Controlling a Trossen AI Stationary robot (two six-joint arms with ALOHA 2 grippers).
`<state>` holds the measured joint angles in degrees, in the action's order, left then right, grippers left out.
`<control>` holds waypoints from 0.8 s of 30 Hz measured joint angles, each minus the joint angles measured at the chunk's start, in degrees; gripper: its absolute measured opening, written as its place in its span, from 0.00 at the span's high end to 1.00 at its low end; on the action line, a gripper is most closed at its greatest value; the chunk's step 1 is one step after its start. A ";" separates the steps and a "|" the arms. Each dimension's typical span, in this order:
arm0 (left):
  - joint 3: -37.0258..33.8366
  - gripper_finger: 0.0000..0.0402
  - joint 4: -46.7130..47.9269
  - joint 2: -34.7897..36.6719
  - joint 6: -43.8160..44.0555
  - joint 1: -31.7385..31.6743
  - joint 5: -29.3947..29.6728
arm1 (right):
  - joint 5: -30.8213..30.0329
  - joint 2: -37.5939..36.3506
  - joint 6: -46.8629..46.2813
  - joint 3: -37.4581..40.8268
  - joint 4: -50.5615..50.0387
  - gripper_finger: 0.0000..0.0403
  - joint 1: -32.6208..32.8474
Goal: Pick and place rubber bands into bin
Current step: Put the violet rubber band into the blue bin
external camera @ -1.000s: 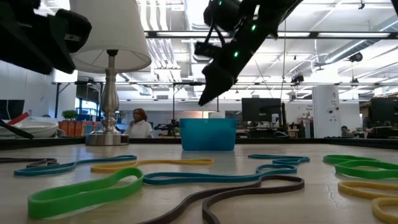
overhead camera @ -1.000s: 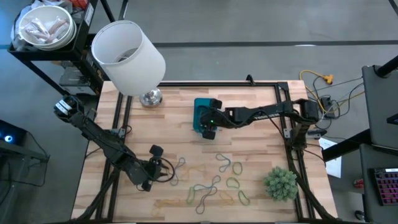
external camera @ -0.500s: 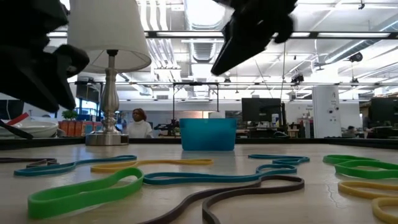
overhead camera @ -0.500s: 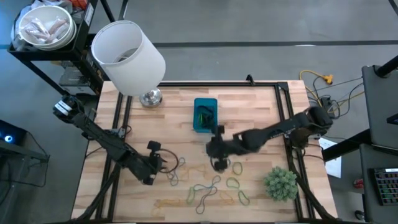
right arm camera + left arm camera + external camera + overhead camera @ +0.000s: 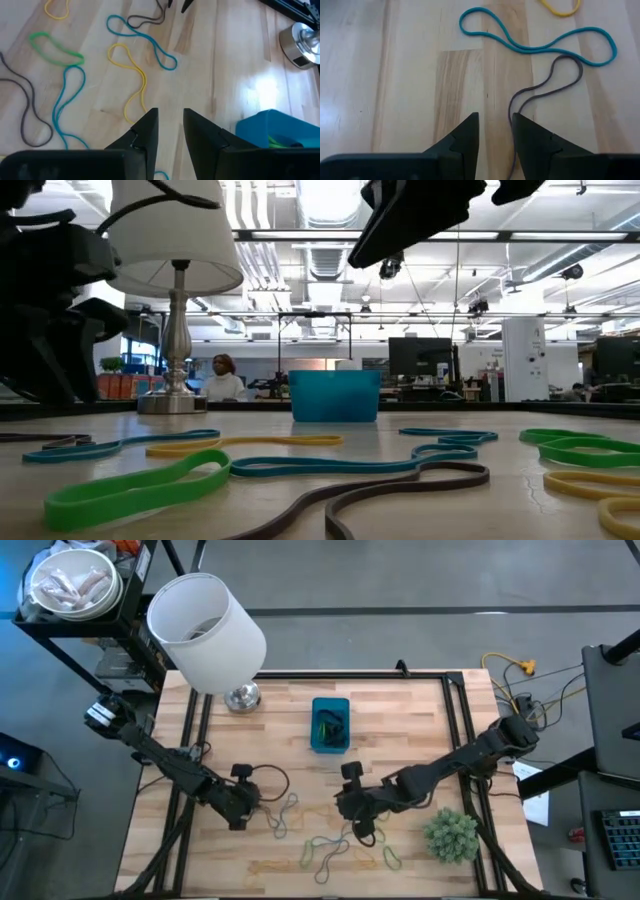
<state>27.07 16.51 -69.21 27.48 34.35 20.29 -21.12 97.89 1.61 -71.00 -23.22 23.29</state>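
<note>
Many rubber bands (image 5: 335, 840) are seen in the high view, strewn over the near half of the table (image 5: 410, 730), while the bin (image 5: 330, 725) stands at mid-table near the lamp (image 5: 205, 630), with a few bands already inside. The bands are judged light, limp and thin; a strand is best pinched where it lies clear of its neighbours. The left gripper (image 5: 240, 802) is placed beside a dark band, the right gripper (image 5: 352, 808) above the scattered bands.

At table height, the bin (image 5: 334, 397) is shown well behind the flat-lying rubber bands (image 5: 330, 465); the right arm is seen overhead and the left gripper low at the left edge, as dark shapes only.

From the left wrist, the left gripper (image 5: 495, 132) is shown with a narrow gap between its fingers, nothing held, and a grey band (image 5: 545, 90) lying just past one fingertip.

From the right wrist, the right gripper (image 5: 170, 127) is shown narrowly parted and empty above a yellow band (image 5: 131, 75), with the bin (image 5: 280, 131) to one side.
</note>
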 joint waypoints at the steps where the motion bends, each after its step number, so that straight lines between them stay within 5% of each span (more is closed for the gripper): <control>1: 0.00 0.75 0.02 0.00 0.52 0.00 -0.10 | -0.02 0.00 0.00 0.00 -0.02 0.80 0.00; 24: -1.51 0.76 -8.50 -8.17 2.66 -0.07 -3.37 | 0.02 0.00 -0.59 0.00 -0.04 0.82 0.09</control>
<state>25.56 8.01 -77.38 30.14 34.28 16.93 -21.10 97.89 1.02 -71.00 -23.26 23.38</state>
